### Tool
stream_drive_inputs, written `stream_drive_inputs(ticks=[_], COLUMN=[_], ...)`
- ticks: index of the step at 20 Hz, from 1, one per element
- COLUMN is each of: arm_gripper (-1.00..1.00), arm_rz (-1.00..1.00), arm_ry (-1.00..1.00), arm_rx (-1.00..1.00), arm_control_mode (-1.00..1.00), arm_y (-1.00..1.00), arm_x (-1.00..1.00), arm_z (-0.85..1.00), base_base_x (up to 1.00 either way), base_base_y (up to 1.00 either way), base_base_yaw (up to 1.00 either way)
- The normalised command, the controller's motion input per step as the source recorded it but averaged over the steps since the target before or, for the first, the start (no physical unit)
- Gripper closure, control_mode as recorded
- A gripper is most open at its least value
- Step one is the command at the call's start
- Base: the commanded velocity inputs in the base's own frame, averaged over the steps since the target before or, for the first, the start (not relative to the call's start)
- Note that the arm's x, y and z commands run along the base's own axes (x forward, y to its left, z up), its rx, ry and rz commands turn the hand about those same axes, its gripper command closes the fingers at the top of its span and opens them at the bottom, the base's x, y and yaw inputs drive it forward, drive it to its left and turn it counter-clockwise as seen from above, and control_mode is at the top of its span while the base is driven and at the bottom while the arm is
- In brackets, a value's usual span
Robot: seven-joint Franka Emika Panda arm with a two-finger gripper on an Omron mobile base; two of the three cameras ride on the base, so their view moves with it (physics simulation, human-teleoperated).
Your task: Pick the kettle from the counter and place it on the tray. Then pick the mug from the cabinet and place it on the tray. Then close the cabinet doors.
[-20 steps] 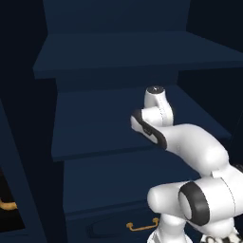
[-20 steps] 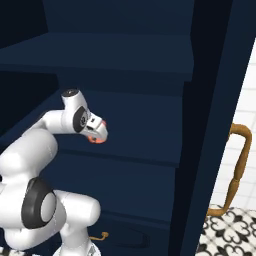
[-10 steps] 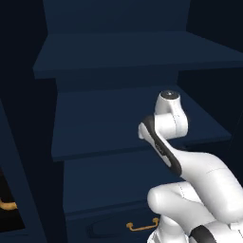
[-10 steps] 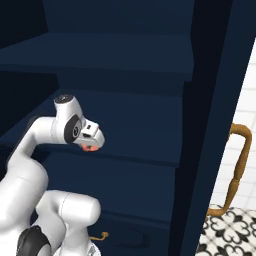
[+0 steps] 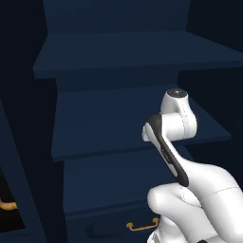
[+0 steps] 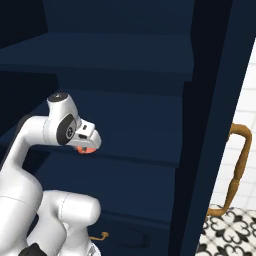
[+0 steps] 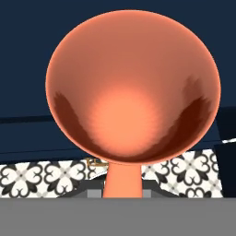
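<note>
- Navy cabinet (image 5: 118, 142) with bare shelves ahead of the jaws; brass drawer handle (image 5: 142, 225) below them.
- Patterned black-and-white floor tile (image 7: 46, 177) under the jaws in the hand view.
- Jaws of the gripper (image 6: 86, 148) clamped on the orange-red mug (image 7: 131, 87), clear of the shelf edges.
- Open door (image 6: 220, 125) with brass handle (image 6: 235, 170) off to the right, well apart.
- Free room between shelf front and jaws.

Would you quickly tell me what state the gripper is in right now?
Gripper: closed on the mug, carried in front of the open cabinet.
</note>
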Motion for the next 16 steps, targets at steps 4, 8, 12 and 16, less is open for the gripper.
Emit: stream_drive_inputs(ticks=[4, 8, 12, 16], arm_gripper=[1.0, 1.0, 1.0, 1.0], arm_rz=[0.0, 0.0, 0.0, 0.0], arm_ry=[0.0, 0.0, 0.0, -0.01], arm_rx=[0.0, 0.0, 0.0, 0.0], arm_control_mode=[-1.0, -1.0, -1.0, -1.0], arm_y=[0.0, 0.0, 0.0, 0.0], arm_x=[0.0, 0.0, 0.0, -0.09], arm_z=[0.0, 0.0, 0.0, 0.0], base_base_x=[0.0, 0.0, 0.0, 0.0], base_base_y=[0.0, 0.0, 0.0, 0.0], base_base_yaw=[0.0, 0.0, 0.0, 0.0])
